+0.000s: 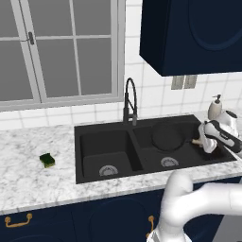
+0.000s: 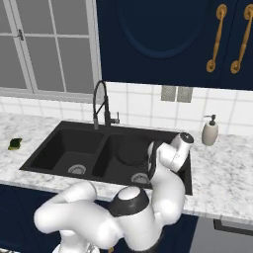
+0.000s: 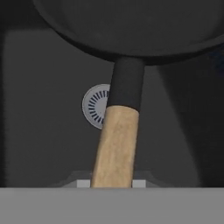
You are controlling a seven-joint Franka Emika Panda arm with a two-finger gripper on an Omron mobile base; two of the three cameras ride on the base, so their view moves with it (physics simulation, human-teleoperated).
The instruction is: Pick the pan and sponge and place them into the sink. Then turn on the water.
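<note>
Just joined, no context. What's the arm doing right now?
The hand is shut on the pan by its wooden handle, holding it over the right basin of the sink. The sponge lies on the counter left of the sink. No water runs from the faucet.

The pan (image 1: 166,136) sits over the right basin of the sink (image 1: 94,133), above its drain (image 3: 97,106). The faucet (image 1: 129,101) stands behind the divider. The sponge (image 1: 47,160) lies on the counter (image 1: 33,182) left of the sink; the soap dispenser (image 2: 210,131) stands at its right rear.
</note>
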